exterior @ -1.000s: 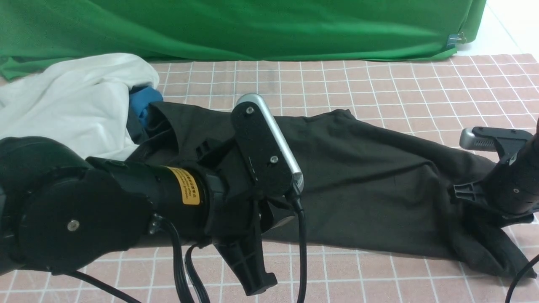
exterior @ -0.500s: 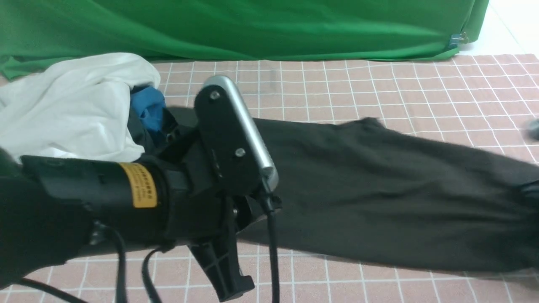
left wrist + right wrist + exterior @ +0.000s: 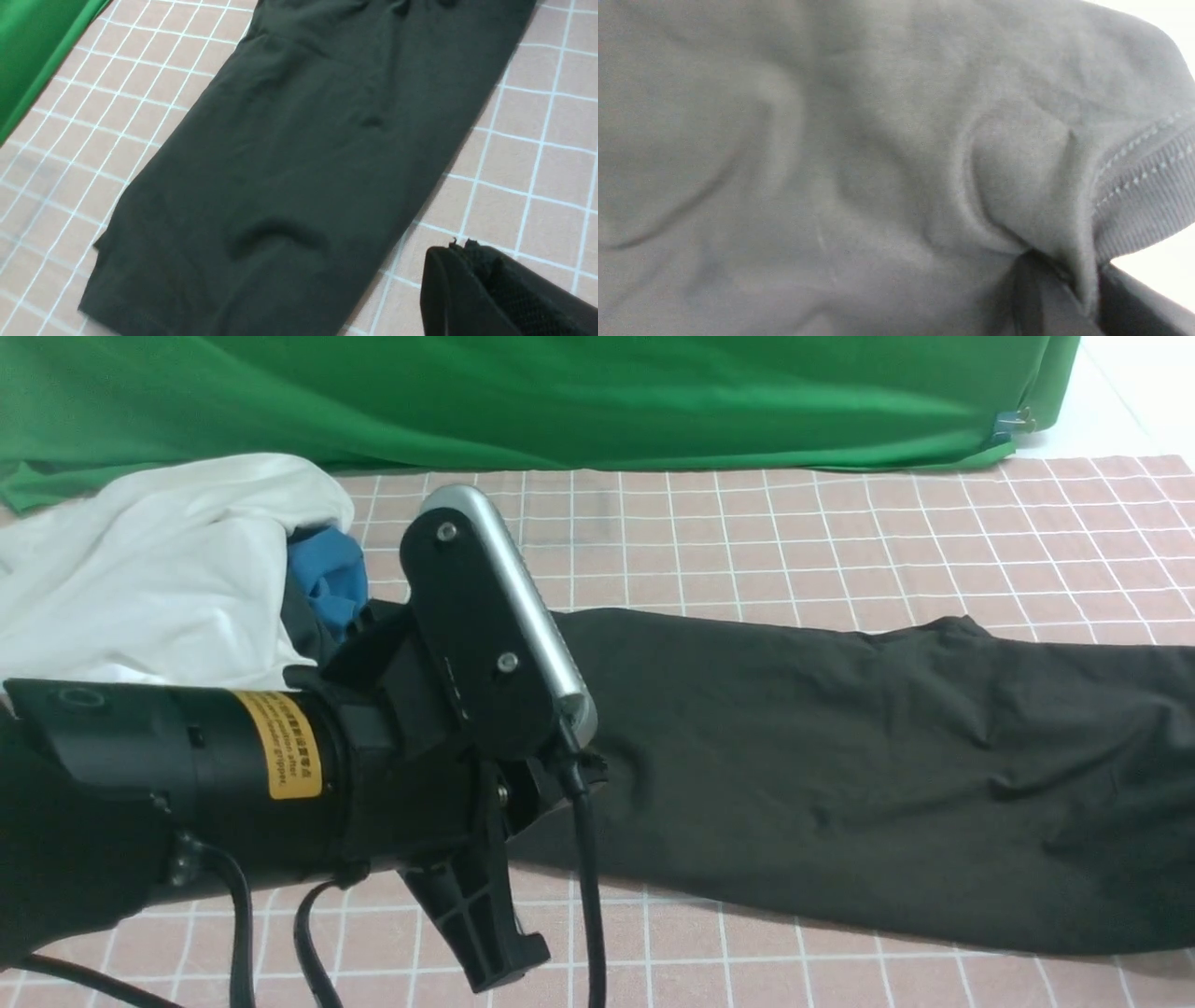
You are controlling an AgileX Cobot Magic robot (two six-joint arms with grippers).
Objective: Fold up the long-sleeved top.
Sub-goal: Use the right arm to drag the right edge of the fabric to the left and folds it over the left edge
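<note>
- Front view: the long-sleeved top [image 3: 840,765], a large, very dark brownish-black soft knit garment, lies flat on the pink checked tablecloth [image 3: 840,532] as one long band. Its long axis runs across the table from the robot's left, where it disappears behind the left arm's black wrist, to the right edge of the picture. The left gripper [image 3: 485,933] hangs at the garment's left end, on the near side; its fingers are pressed together, and no cloth is caught between them. A white garment [image 3: 159,569] and a blue cloth [image 3: 327,574] are bunched just beyond that end. The right gripper is out of sight here.
- Left wrist view: the top stretches away from this camera along its length, with tablecloth squares bare on both sides. One dark padded finger [image 3: 495,294] sits over bare tablecloth just beside the garment's long edge, not on it.
- Right wrist view: grey-looking knit fills the picture, with a ribbed, stitched hem [image 3: 1143,196]. A fold is gathered and pinched at the right gripper [image 3: 1045,280], so this arm seems to hold the far right end.
</note>
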